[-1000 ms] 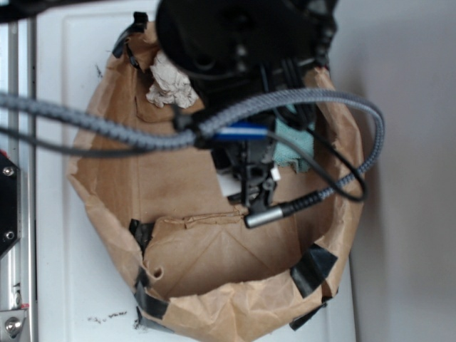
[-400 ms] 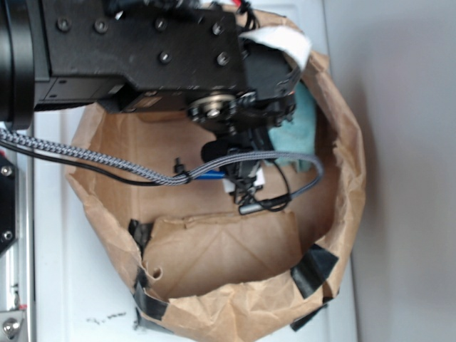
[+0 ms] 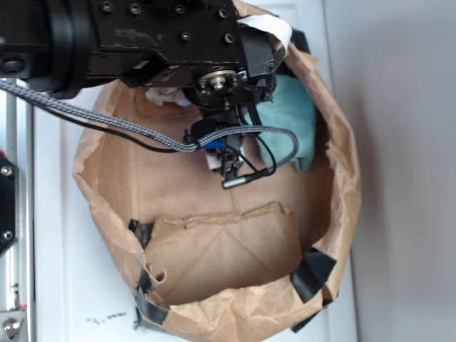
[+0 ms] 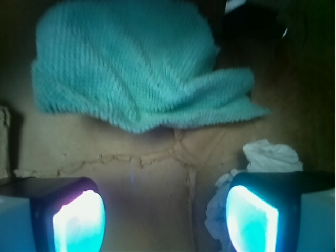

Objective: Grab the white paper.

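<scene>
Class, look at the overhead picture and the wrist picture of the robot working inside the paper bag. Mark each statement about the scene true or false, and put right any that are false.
1. The end effector is open, with nothing between its fingers. True.
2. The white paper is clamped in the end effector. False: it lies on the bag floor, beside and partly behind one finger.
3. The teal cloth lies inside the brown paper bag. True.
4. The teal cloth covers the white paper. False: the two lie apart, with bare bag floor between them.
5. Black tape patches the bag's rim. True.
</scene>
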You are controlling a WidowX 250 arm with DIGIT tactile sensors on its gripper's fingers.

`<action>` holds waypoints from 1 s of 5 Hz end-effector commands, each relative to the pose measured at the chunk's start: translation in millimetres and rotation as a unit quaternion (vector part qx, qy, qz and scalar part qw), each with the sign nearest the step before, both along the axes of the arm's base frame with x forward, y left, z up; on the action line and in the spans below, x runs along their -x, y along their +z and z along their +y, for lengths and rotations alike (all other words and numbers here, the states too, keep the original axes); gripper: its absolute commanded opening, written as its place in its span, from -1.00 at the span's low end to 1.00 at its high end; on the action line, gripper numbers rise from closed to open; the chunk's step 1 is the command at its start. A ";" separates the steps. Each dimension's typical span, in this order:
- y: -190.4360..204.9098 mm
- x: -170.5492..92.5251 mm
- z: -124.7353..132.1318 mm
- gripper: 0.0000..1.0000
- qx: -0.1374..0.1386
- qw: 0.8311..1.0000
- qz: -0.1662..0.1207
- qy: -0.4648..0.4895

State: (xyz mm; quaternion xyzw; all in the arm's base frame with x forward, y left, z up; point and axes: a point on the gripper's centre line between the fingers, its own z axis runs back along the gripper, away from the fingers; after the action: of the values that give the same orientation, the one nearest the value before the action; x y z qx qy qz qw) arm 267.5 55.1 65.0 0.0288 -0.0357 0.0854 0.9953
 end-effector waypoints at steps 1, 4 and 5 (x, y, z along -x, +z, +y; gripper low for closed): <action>12.7 -6.6 12.9 1.00 -0.006 1.000 -0.024 0.015; -6.7 -5.9 44.4 1.00 -0.023 0.999 0.006 0.040; 2.7 -7.2 56.5 1.00 -0.018 0.999 -0.004 0.042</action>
State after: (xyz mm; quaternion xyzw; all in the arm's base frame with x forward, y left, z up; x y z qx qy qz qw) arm 268.7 95.8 49.2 0.0376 -0.0039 0.1125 0.9929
